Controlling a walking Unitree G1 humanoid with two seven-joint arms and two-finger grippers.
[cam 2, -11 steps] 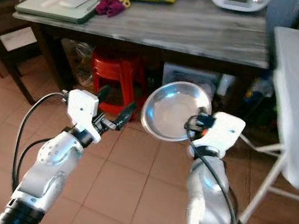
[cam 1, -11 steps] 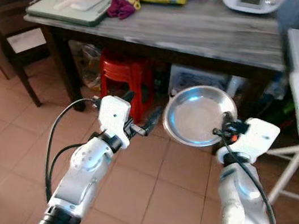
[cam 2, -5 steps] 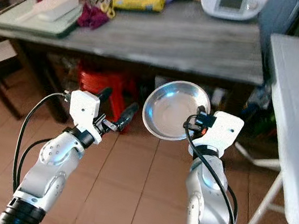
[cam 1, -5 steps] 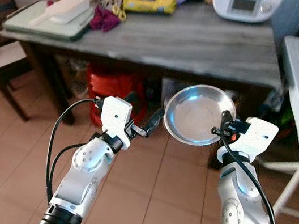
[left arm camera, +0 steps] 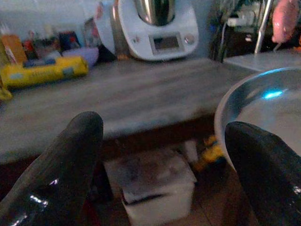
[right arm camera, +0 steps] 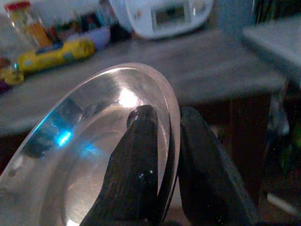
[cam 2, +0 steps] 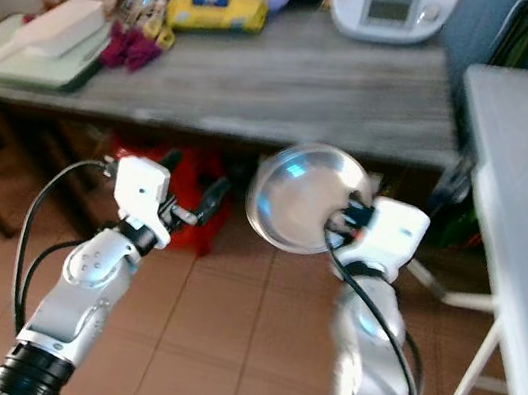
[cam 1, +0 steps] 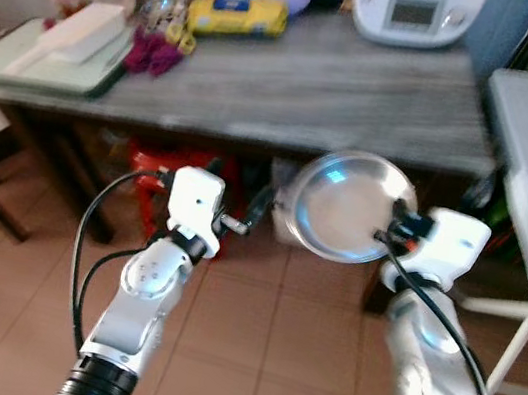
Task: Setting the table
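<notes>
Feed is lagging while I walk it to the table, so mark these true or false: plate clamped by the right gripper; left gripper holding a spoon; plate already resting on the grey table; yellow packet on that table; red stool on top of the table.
1. The right gripper pinches the steel plate by its rim. True.
2. The left gripper holds a spoon. False: its fingers are open and hold nothing.
3. The plate rests on the grey table. False: it is held in the air, tilted, in front of the table's edge.
4. A yellow packet lies on the table. True.
5. The red stool stands on the table. False: it stands beneath it.
</notes>
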